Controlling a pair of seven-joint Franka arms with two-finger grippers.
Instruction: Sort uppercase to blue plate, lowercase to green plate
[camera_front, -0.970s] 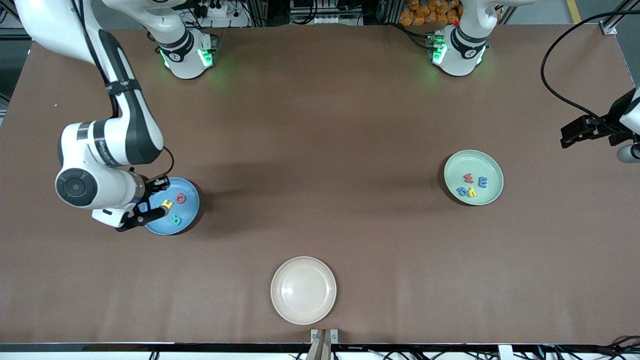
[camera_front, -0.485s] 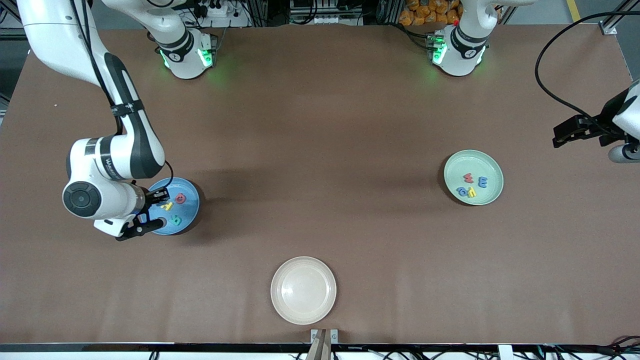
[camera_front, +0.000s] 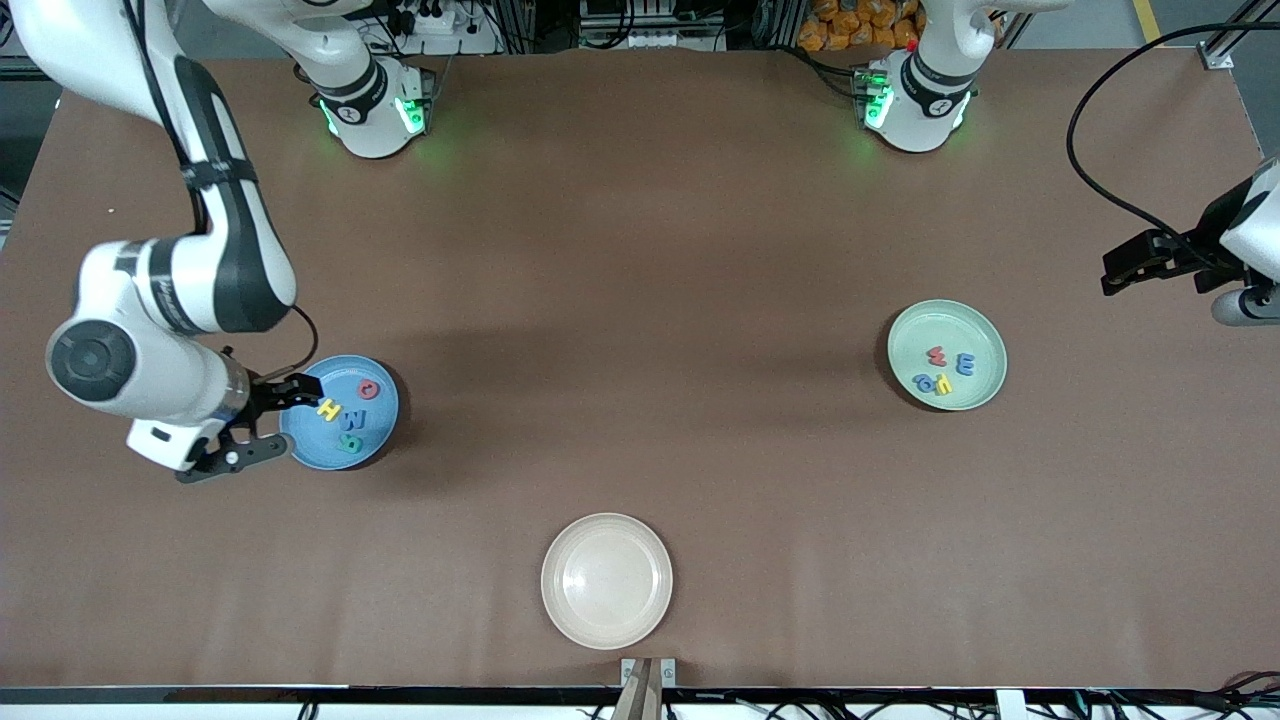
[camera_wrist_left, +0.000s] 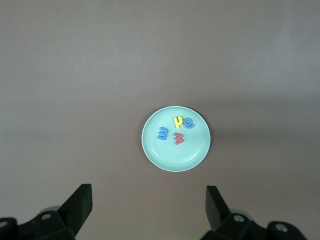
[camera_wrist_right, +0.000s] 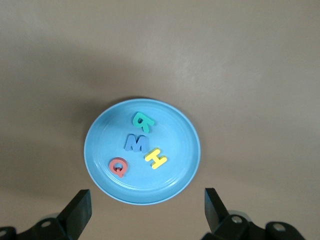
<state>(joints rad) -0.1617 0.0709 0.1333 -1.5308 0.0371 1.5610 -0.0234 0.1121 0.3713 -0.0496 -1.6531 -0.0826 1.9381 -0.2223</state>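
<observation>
Blue plate carries our four uppercase; green plate the lowercase. Our right gripper, released, hovers at the plate's edge; left gripper waits, spread, near the green one.

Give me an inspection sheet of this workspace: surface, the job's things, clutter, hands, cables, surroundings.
Surface: brown table, flat, nothing spilled.
Job's things: blue plate toward the right arm's end holds yellow H, red Q, blue M and teal R. Green plate toward the left arm's end holds four lowercase letters.
Clutter: cream plate, nothing in it, nearest the front camera.
Hands: right hand open over the blue plate's edge, holding nothing. Left hand open, above the table near the green plate, holding nothing; that arm waits.
Cables: black cable looping to the left arm.
Surroundings: two arm bases with green lights at the table's edge.
</observation>
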